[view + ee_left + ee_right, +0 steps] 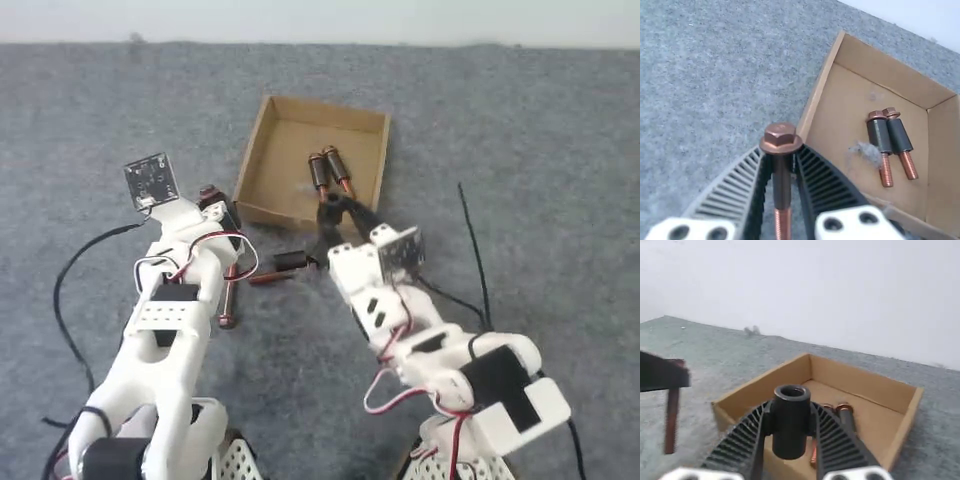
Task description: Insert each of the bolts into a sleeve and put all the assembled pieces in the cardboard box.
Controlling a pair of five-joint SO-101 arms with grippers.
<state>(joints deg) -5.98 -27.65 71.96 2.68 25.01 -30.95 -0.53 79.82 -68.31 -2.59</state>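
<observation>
Got a bolt (781,137) pinched in the left gripper (782,152), head poking past the fingertips, just beside the box (252,155) wall. Got a sleeve (790,430) squeezed upright in the right gripper (790,409), bore facing up, at the box's near rim. Two finished pieces (330,172) lying side by side inside the box. Insertion not yet done, by the look of things. To do it cleanly: bring the threaded end over the bore, line up both axes before pushing, go slow, keep the sleeve grip firm against twisting. Also spotted something dark and copper (287,263) just in front of the box, maybe another sleeve and bolt, hard to tell from up high.
</observation>
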